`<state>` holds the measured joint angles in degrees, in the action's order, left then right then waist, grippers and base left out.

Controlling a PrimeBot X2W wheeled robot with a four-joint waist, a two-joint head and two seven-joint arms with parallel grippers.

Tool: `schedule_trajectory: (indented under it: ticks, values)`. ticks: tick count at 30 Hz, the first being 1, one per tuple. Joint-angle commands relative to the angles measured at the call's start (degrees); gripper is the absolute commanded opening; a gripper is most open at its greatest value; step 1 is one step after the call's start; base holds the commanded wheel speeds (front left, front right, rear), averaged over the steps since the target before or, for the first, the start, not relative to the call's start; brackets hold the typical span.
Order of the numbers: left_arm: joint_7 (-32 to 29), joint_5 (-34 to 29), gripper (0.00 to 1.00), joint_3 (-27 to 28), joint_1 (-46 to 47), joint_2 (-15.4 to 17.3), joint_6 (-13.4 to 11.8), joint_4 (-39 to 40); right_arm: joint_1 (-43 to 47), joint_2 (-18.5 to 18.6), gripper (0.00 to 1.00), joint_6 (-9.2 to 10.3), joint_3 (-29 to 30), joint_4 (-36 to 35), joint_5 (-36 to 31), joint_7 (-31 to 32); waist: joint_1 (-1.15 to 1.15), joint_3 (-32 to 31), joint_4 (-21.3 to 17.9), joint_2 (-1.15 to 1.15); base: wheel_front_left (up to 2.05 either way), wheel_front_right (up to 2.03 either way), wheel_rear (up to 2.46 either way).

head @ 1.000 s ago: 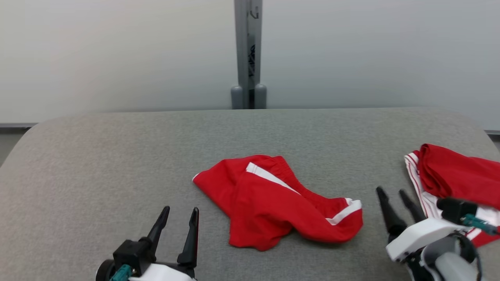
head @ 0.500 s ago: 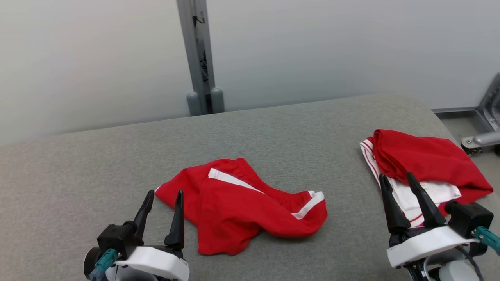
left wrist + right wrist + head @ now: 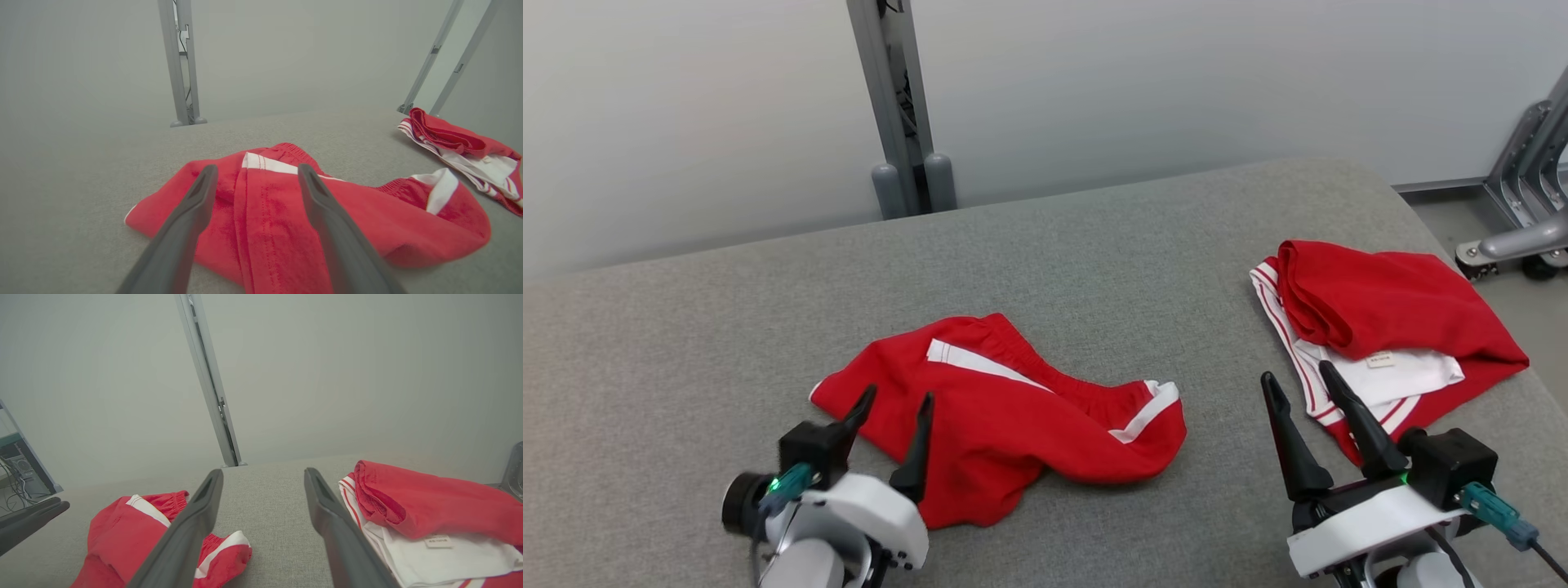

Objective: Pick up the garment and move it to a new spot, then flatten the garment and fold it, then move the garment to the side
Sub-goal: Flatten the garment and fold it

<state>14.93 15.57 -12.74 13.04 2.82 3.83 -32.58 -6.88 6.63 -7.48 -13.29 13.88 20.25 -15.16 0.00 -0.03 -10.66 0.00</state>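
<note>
On the head view I see the garment (image 3: pixel 1013 416), a pair of red shorts with white trim, lying crumpled near the middle of the grey worktop (image 3: pixel 1094 245). My left claw (image 3: pixel 898 394) sits at its near left edge with the jaws apart, and the fingertips overlap the red cloth from this angle. I cannot tell whether they touch it. My right claw (image 3: pixel 1295 371) is at the lower right, jaws also apart and holding nothing. It stands between the garment and a second heap of red and white clothing (image 3: pixel 1388 302) near the worktop's right end, with one fingertip overlapping that heap's near edge. A grey post (image 3: pixel 890 98) rises behind the worktop, and a metal frame (image 3: pixel 1527 204) stands off to the far right.

On the left wrist view the two dark fingers (image 3: pixel 192 228) spread wide over the garment. A fold and a white band lie between them. The second heap sits well apart at the upper right.

On the right wrist view the fingers stand apart with bare worktop between them. The garment lies to the lower left and the heap just beside the right finger. The other arm's fingers show at the left edge.
</note>
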Motion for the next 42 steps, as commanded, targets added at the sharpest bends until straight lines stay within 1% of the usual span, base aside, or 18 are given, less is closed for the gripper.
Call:
schedule_trajectory:
  ticks: [1, 2, 3, 4, 11, 13, 16, 20, 25, 34, 35, 36, 37, 38, 39, 41, 42]
  values:
    - [0.2, -1.3, 1.0, -1.0, 2.7, 0.4, 0.7, -2.4, -0.4, 0.0, 1.0, -0.02, -0.1, 0.1, -0.2, -0.1, 0.0, 0.7, -0.4, 0.0, 0.0, 0.0, 0.0]
    - [0.2, -2.1, 1.0, -2.0, 4.6, 0.6, 1.0, -4.6, -0.6, -0.1, 1.0, -0.02, -0.3, 0.2, -0.1, -0.1, 0.0, 1.0, -0.6, 0.0, 0.0, 0.0, 0.0]
    - [0.1, -3.3, 1.0, -3.5, 8.4, 0.8, 1.7, -9.1, -0.7, -0.4, 1.0, -0.02, -0.8, 0.4, -0.1, -0.1, 0.0, 1.6, -1.0, 0.0, 0.0, 0.0, 0.0]
    - [0.0, -3.6, 1.0, -4.2, 10.2, 0.8, 1.8, -11.1, -0.7, -0.5, 1.0, -0.03, -1.0, 0.5, -0.1, -0.1, 0.0, 1.9, -1.3, 0.0, 0.0, 0.0, 0.0]
    - [-1.6, -6.2, 1.0, -7.3, 20.8, 0.8, 2.0, -22.8, -2.2, -1.3, 1.0, -0.03, -1.6, 0.8, 0.0, -0.1, 0.0, 5.0, -2.8, 0.0, 0.0, 0.0, 0.0]
    - [-1.6, -6.4, 1.0, -7.5, 22.0, 0.8, 1.8, -24.2, -2.4, -1.4, 1.0, -0.03, -1.6, 0.8, 0.0, -0.1, 0.0, 5.3, -3.0, 0.0, 0.0, 0.0, 0.0]
    - [-1.7, -7.1, 1.0, -7.9, 24.7, 1.1, 0.2, -27.9, -2.9, -1.8, 1.0, -0.03, -1.6, 1.2, 0.2, -0.1, 0.0, 6.2, -3.7, 0.0, 0.0, 0.0, 0.0]
    - [-2.0, -7.6, 1.0, -8.6, 27.3, 1.0, -0.4, -32.2, -3.4, -2.1, 1.0, -0.02, -1.7, 1.7, 0.2, -0.1, 0.0, 7.1, -4.4, 0.0, 0.0, 0.0, 0.0]
    - [-1.6, -8.1, 1.0, -10.0, 29.1, 0.9, 0.5, -35.6, -3.4, -2.4, 1.0, -0.02, -1.3, 2.0, 0.2, -0.1, 0.0, 7.6, -4.5, 0.0, 0.0, 0.0, 0.0]
    - [-1.7, -7.1, 0.99, -11.8, 30.2, 0.5, 1.9, -38.6, -4.2, -2.9, 1.0, -0.03, -1.0, 2.4, -0.2, -0.1, 0.0, 8.0, -4.2, 0.0, 0.0, 0.0, 0.0]
    - [-2.0, -7.0, 0.9, -12.0, 30.3, 0.4, 2.1, -38.9, -4.3, -2.9, 1.0, -0.02, -1.0, 2.4, -0.2, -0.1, 0.0, 8.0, -4.1, 0.0, 0.0, 0.0, 0.0]
    - [-2.3, -6.9, 0.75, -12.3, 30.5, 0.4, 2.3, -39.1, -4.3, -2.9, 1.0, -0.03, -1.0, 2.5, -0.2, -0.1, 0.0, 8.1, -4.1, 0.0, 0.0, 0.0, 0.0]
    - [-2.5, -6.6, 0.67, -12.6, 30.7, 0.4, 2.5, -39.2, -4.4, -3.0, 1.0, -0.02, -1.1, 2.5, -0.2, -0.1, 0.0, 8.1, -4.1, 0.0, 0.0, 0.0, 0.0]
    - [-2.7, -6.5, 0.47, -12.8, 30.8, 0.4, 2.6, -39.4, -4.4, -3.0, 1.0, -0.03, -1.1, 2.6, -0.2, -0.1, 0.0, 8.1, -4.0, 0.0, 0.0, 0.0, 0.0]
    - [-3.0, -6.3, 0.34, -13.0, 30.9, 0.3, 2.7, -39.5, -4.4, -3.0, 1.0, -0.03, -1.1, 2.6, -0.2, -0.1, 0.0, 8.2, -4.0, 0.0, 0.0, 0.0, 0.0]
    - [-3.7, -5.8, 0.1, -13.5, 30.8, 0.3, 3.1, -39.8, -4.3, -3.1, 1.0, -0.03, -1.1, 2.7, -0.1, -0.1, 0.0, 8.2, -4.1, 0.0, 0.0, 0.0, 0.0]
    - [-3.9, -5.7, 0.03, -13.7, 30.8, 0.3, 3.1, -39.8, -4.3, -3.1, 1.0, -0.02, -1.1, 2.8, -0.1, -0.1, 0.0, 8.2, -4.1, 0.0, 0.0, 0.0, 0.0]
